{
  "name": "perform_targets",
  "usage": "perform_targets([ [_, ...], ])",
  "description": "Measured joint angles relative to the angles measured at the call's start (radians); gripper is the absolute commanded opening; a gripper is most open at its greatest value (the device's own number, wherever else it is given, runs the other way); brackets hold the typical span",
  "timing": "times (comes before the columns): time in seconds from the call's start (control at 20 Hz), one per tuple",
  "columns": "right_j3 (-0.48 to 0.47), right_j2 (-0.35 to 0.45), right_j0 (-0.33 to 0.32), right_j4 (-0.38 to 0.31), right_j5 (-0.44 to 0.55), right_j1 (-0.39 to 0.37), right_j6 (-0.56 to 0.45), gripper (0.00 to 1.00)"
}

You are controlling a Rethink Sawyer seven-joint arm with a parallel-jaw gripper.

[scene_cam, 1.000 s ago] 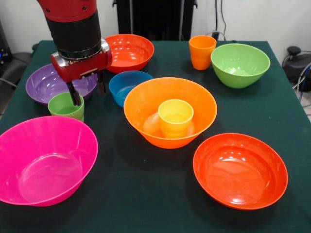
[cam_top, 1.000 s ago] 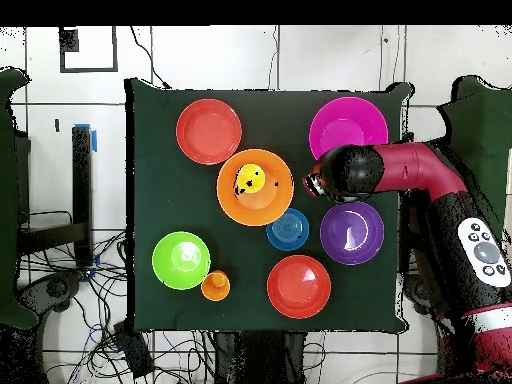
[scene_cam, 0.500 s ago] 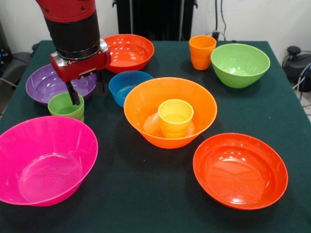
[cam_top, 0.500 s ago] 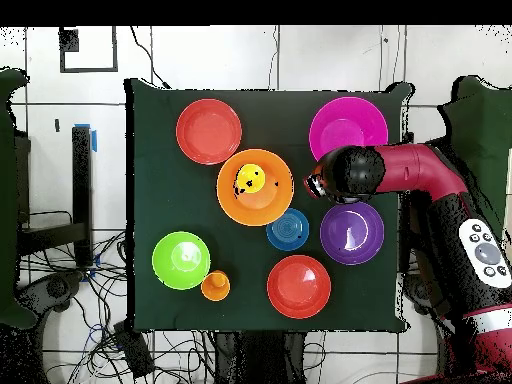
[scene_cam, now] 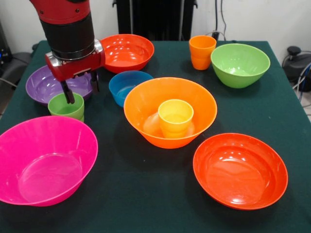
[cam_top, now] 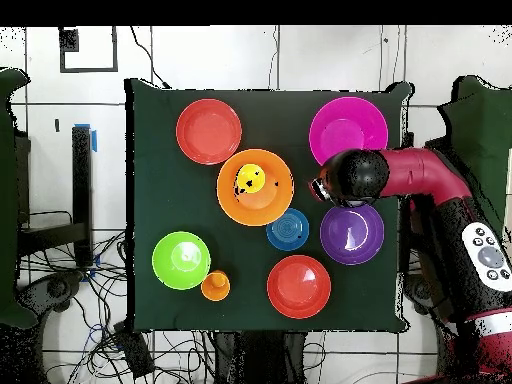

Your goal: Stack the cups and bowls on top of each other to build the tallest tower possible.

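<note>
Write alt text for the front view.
A red robot arm's gripper, jaws open, hangs over a green cup on a dark green table. A yellow cup stands inside a large light orange bowl, amid six other bright bowls.

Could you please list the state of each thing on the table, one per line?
Gripper: open, above the green cup.
Green cup: upright, empty.
Yellow cup: upright, in the light orange bowl.
Orange cup: upright, on the table.
Pink bowl: upright, empty.
Purple bowl: upright.
Blue bowl: upright.
Lime bowl: upright, empty.
Red-orange bowls: upright, empty.
</note>
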Motion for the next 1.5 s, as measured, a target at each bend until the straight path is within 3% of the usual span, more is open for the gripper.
perform_targets([
  [1.5, 0.039, -0.015, -0.025, -0.080, -0.045, 0.000, 0.000, 1.00],
])
